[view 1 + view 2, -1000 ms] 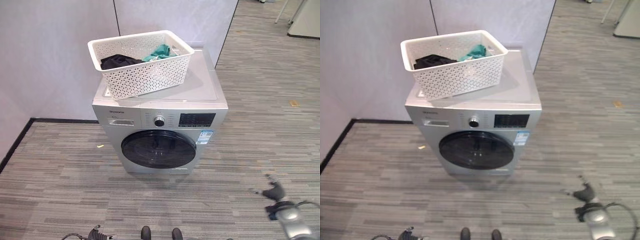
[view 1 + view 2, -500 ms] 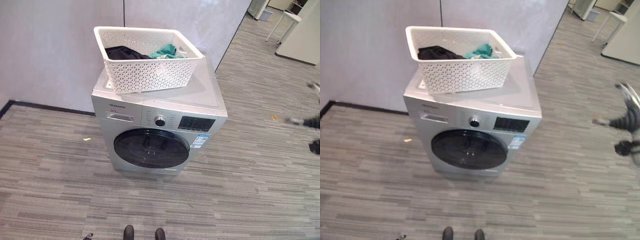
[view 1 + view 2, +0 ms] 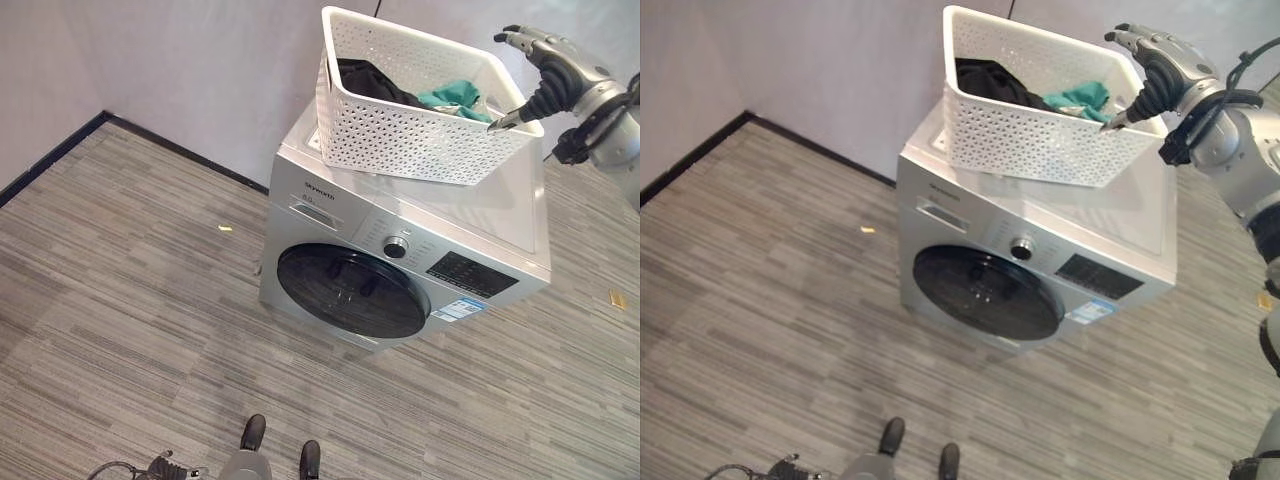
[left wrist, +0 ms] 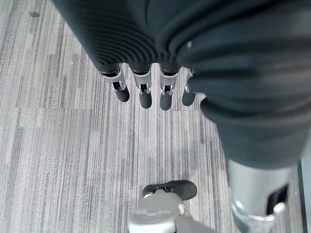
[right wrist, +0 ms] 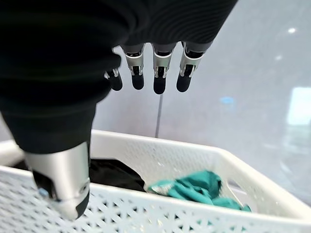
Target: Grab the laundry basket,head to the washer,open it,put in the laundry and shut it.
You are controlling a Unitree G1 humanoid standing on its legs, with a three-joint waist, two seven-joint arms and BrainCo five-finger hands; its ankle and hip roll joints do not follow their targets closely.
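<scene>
Right eye view: right robot hand (image 3: pixel 1155 62) raised, fingers straight and apart, thumb tip at rim of white laundry basket (image 3: pixel 1035 145) atop washer (image 3: pixel 1040 270); black and teal laundry (image 3: pixel 1040 92) just beneath. Left robot hand (image 4: pixel 146 92) relaxed, empty, over floor (image 4: pixel 73 160).

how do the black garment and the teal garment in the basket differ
The black garment is dark and lies toward the robot's left end of the basket; the teal garment is bright and lies toward the right end, nearer the right hand. Both lie crumpled inside.
</scene>
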